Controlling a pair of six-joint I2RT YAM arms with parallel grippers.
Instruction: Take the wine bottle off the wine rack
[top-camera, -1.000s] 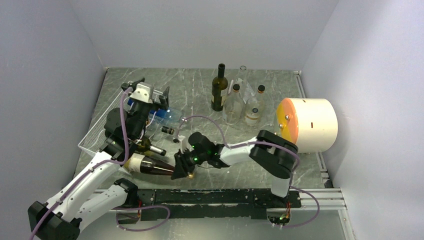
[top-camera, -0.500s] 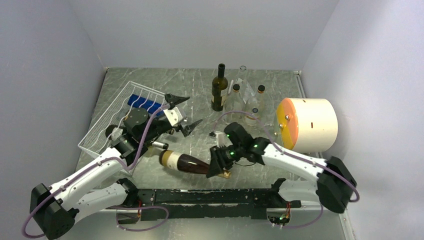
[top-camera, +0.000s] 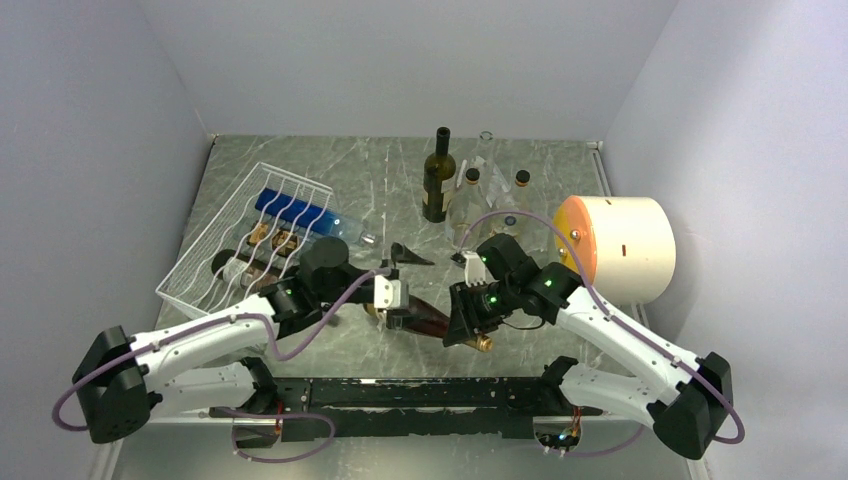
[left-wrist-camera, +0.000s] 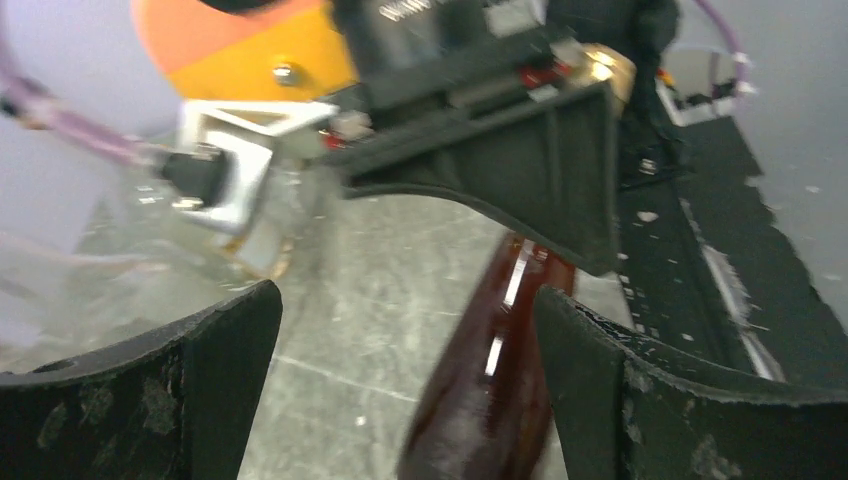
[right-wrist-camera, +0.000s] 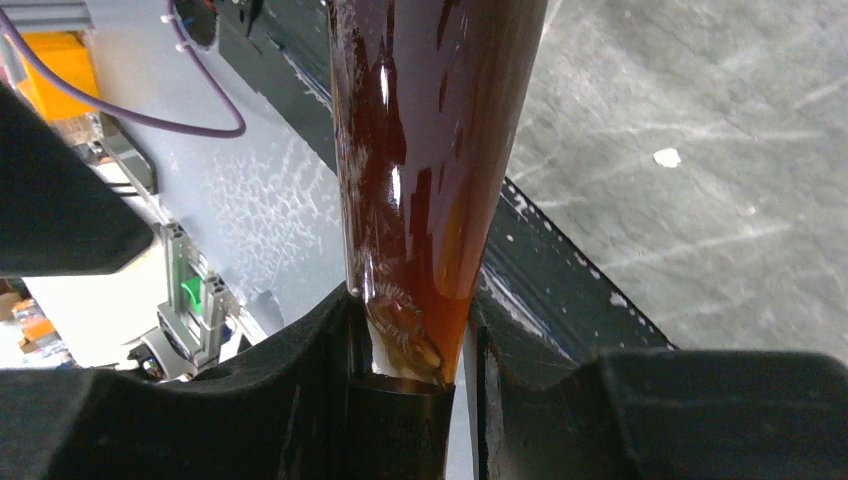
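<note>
Wine bottle (top-camera: 428, 321), brown glass, now lies clear of the wine rack (top-camera: 205, 250), over the front-middle tabletop (top-camera: 350, 180) and further right than half a second ago. The right fingers (right-wrist-camera: 290, 400) clench its neck, that arm bent inward from the right. The left fingers (left-wrist-camera: 200, 380) have left the rack and are above the bottle's body, spread wide, that arm stretched low and rightward.
</note>
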